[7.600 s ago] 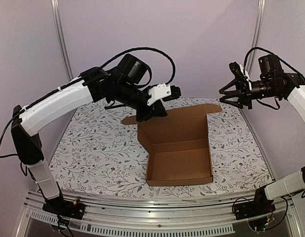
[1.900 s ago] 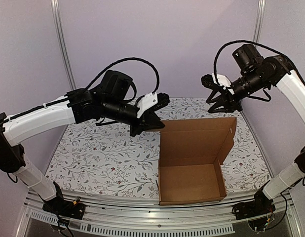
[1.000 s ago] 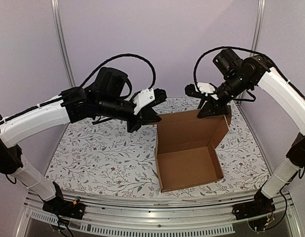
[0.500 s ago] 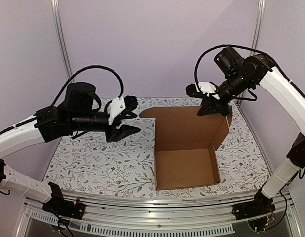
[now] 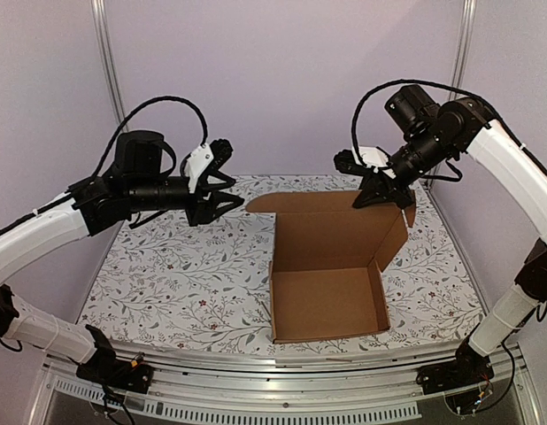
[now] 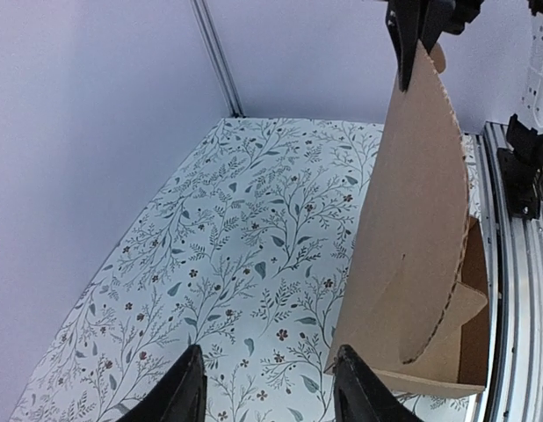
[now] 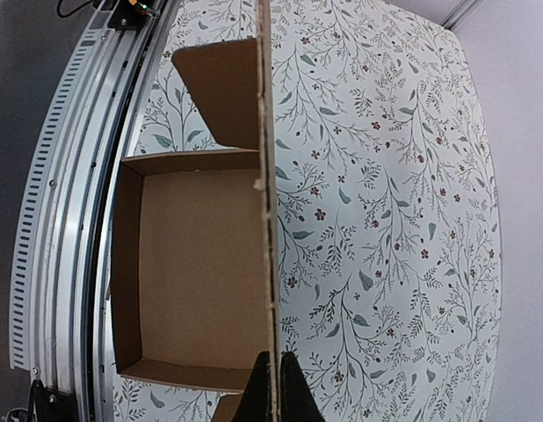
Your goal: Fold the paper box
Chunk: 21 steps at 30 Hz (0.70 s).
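Left fingers [image 6: 185, 391], spread and empty, withdrew toward 9 o'clock; right fingers [image 7: 257, 391] alone pinch the paper box [image 5: 327, 266] by its upright lid; closing remains.

Left arm lifts away
Left gripper [image 5: 232, 175] has risen toward the upper left; paper box [image 5: 327, 301] slid slightly left.

Table covering [image 5: 185, 274]: white cloth printed with grey-green leafy sprigs and small red flowers, spread over the work surface from 9 to 3 o'clock. Aluminium rail [image 5: 256, 365]: ribbed, along the near edge at 6 o'clock, with a slotted strip [image 5: 211, 413] just below. Metal posts, upright: one post [image 5: 106, 53] at 11 o'clock, another post [image 5: 466, 35] at 1 o'clock. Wall [image 5: 282, 80]: plain lilac, at 12 o'clock.
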{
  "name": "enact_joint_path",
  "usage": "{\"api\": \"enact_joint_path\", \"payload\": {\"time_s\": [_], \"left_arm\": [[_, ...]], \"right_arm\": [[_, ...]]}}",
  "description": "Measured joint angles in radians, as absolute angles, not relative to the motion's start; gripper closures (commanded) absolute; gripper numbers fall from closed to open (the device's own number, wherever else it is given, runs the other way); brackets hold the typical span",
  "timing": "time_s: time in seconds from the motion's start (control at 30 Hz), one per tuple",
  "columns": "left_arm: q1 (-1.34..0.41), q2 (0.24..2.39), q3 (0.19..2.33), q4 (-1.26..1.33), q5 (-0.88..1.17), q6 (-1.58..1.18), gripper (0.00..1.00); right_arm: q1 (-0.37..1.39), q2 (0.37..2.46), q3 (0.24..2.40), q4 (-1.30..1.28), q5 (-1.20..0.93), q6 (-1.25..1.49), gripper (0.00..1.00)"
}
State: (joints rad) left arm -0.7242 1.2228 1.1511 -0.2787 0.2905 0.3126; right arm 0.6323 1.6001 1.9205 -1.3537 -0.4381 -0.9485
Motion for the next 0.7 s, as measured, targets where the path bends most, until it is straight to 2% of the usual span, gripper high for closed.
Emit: {"api": "enact_joint_path", "payload": {"time_s": [0.37, 0.7], "left_arm": [[-0.755, 1.275, 1.187, -0.274, 0.457, 0.306, 0.52], [-0.799, 1.339, 1.213, -0.269, 0.508, 0.306, 0.53]], "right_arm": [[0.633, 1.608, 1.924, -1.355, -0.426, -0.89, 1.0], [0.634, 1.666, 1.957, -1.377, -0.424, -0.855, 1.0]]}}
